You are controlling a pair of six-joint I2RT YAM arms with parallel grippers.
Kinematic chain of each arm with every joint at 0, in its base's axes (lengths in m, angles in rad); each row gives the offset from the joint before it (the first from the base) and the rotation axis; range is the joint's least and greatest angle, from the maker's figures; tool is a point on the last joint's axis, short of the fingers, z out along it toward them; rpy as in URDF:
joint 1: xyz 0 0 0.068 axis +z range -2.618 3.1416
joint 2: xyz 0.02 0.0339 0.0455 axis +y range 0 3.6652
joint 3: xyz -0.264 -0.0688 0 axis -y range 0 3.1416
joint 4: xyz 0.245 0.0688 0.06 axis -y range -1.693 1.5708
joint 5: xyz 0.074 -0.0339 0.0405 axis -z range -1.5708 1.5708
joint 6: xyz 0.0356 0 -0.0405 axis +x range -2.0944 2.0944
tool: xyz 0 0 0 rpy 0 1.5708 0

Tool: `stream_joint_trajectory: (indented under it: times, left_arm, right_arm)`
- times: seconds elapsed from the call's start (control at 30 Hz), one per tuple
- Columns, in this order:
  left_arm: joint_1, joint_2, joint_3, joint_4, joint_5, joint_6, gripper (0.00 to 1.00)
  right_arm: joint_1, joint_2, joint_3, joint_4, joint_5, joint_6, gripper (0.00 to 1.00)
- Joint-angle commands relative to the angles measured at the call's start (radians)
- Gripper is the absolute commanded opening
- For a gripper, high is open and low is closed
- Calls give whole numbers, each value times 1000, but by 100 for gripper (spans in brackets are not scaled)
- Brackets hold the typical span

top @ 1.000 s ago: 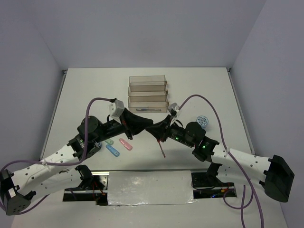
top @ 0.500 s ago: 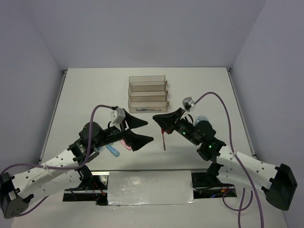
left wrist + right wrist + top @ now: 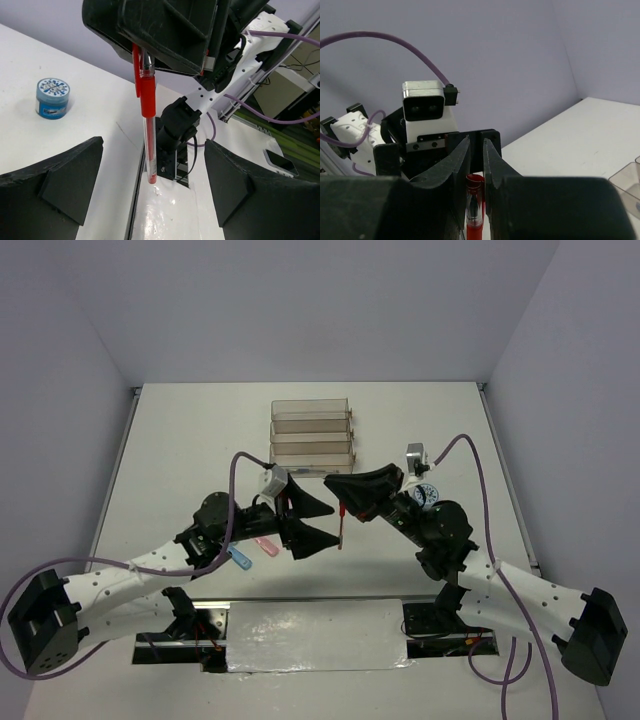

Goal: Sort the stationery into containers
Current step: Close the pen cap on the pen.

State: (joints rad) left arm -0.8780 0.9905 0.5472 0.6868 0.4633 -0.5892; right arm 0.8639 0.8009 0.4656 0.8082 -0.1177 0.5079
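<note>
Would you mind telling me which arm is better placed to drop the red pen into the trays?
Right. The right gripper is shut on the red pen, which hangs upright just in front of the trays. The left gripper is open and holds nothing.

A red pen [image 3: 149,125] hung upright from the right end effector [image 3: 144,48], between the spread fingers [image 3: 65,175] of the left end effector [image 3: 152,150].
</note>
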Motion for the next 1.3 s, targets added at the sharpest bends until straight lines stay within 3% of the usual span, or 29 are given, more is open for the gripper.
stream_joint_trajectory:
  times: [0.0, 0.13, 0.17, 0.43, 0.5, 0.73, 0.77, 1.27]
  left_arm:
    - [-9, 20, 3, 201, 60, -47, 94]
    - [-16, 45, 28, 200, 60, -41, 81]
    - [-15, 48, 31, 200, 60, -38, 73]
    - [-15, 56, 39, 214, 48, -31, 66]
    - [-16, 59, 42, 220, 49, -34, 59]
    - [-16, 76, 63, 204, 46, -31, 12]
    - [-16, 77, 72, 195, 44, -31, 0]
    - [-10, 37, 123, 143, 31, -47, 0]
  right_arm:
    - [-2, 7, 2, 112, -16, 6, 0]
    - [0, 20, 7, 140, -22, 17, 0]
    - [-2, 27, 10, 143, -25, 18, 0]
    - [0, 55, 13, 198, -40, 44, 0]
    - [-2, 60, 13, 207, -42, 52, 0]
    - [3, 69, 10, 233, -50, 63, 0]
    - [3, 70, 11, 232, -54, 61, 0]
    - [9, 67, -71, 249, -154, -11, 0]
